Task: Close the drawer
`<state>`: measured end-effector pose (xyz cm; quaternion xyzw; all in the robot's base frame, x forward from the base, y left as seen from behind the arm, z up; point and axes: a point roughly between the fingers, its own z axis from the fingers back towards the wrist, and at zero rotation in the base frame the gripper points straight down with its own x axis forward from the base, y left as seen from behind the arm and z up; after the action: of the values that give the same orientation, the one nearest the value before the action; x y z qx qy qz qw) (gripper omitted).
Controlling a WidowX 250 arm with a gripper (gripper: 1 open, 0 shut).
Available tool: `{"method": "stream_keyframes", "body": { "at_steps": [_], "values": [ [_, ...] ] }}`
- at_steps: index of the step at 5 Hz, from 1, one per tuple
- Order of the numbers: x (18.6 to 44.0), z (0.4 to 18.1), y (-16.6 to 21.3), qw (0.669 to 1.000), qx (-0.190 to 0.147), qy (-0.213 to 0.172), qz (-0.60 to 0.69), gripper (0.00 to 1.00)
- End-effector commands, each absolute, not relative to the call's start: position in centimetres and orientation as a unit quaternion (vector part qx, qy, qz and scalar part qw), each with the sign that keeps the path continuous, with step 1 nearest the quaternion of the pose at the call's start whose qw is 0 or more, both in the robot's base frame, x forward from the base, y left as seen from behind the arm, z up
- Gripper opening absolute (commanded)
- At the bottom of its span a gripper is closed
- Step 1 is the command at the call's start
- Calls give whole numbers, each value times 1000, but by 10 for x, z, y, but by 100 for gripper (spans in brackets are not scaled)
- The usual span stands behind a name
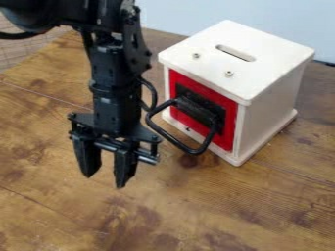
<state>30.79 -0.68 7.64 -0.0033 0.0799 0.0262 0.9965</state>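
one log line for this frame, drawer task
pincer: empty, pointing down, left of handle | drawer: red front about flush with white box | handle: untouched | table: wood

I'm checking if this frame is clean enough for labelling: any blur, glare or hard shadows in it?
Camera view: soft, even light; the drawer and its white box are sharp, no glare on the red front. The claw is dark with little detail, slightly soft. Only a faint shadow under the box on the wooden table.
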Motion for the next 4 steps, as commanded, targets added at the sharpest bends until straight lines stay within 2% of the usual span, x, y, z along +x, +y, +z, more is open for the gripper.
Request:
{"method": "stream_keyframes", "body": {
  "at_steps": [1,2,3,4],
  "values": [
    [322,96,3,999,-2,43,30,100],
    [332,91,12,998,-1,47,33,0],
    [341,87,20,998,-1,51,38,0],
    [339,84,18,998,2,54,45,100]
  ]
}}
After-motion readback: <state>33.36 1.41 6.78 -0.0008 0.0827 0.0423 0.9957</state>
